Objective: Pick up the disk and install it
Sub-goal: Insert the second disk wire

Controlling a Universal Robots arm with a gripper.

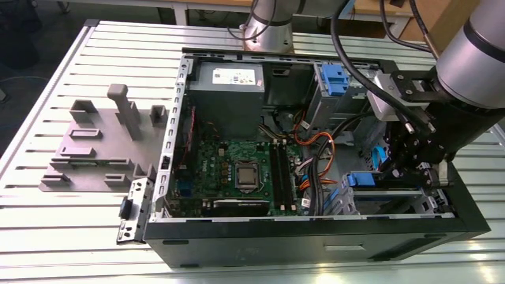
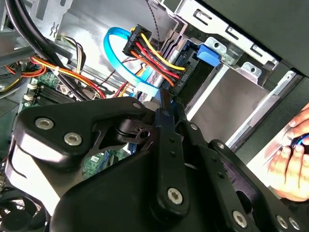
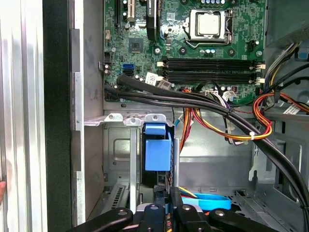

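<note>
Fingers: your gripper [image 3: 164, 203] looks pinched nearly shut on something thin.
Disk: blue-railed disk [image 3: 158, 152] sits edge-on in the drive bay [image 3: 118, 145].
Progress: looks nearly seated; full seating unconfirmed.

Open computer case [image 1: 316, 234], lower right of the exterior view: the gripper [image 1: 418, 168] hangs inside its right end, over the drive bay [image 1: 387, 198].

Obstacles: orange, red and yellow cable bundle [image 1: 316, 148] strung between the motherboard [image 1: 236, 171] and the bay; thick black cables [image 3: 193, 99] crossing the middle of the first wrist view; blue ribbon cable [image 2: 113, 53] looping at upper centre of the second wrist view; blue plastic bracket [image 3: 157, 150] standing upright in the bay mouth.

Free room: bare metal bay floor [image 3: 217, 164] right of the bracket; slatted table [image 1: 71, 236] at lower left of the exterior view.

A hand [image 2: 292, 166] rests at the right edge of the second wrist view.
</note>
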